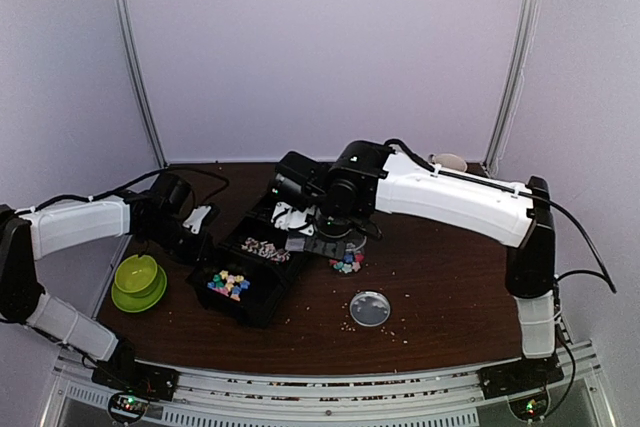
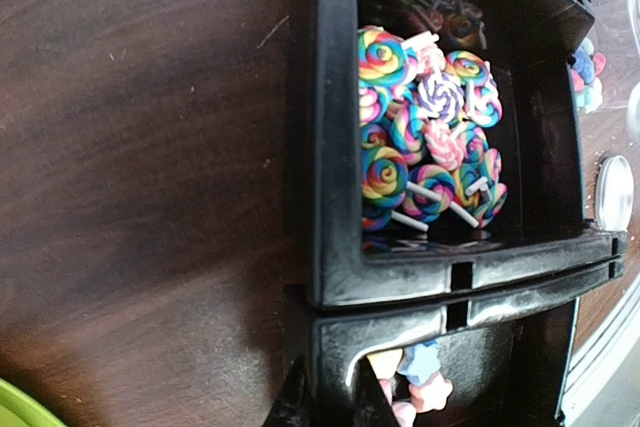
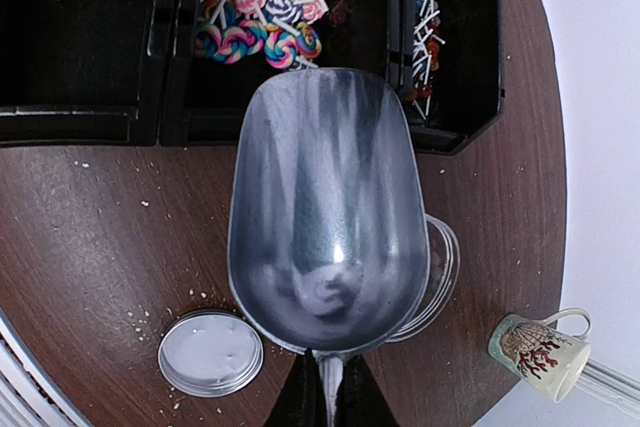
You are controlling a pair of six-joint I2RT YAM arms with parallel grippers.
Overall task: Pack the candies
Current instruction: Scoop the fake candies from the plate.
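1. From above: most candies (image 1: 230, 284) sit in the tray (image 1: 255, 312). Only a few candies (image 1: 347, 264) lie in the clear jar near the right fingers, so it's not finished, I'd say.
2. Left wrist: left gripper (image 2: 330, 405) is pinched tight on the tray wall, with lollipops (image 2: 425, 137) just beyond the fingers.
3. Right wrist: right gripper (image 3: 328, 397) is clamped on the handle of an empty scoop (image 3: 325, 207).

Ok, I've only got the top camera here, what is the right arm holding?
Observer: A metal scoop, and its bowl looks empty.
Operator: What's in the middle compartment of the tray?
Observer: Swirl lollipops with white sticks, heaped together.
Operator: Is the left arm gripping anything?
Observer: Yes, the left jaws look shut on the tray's wall, beside the star-shaped candies.
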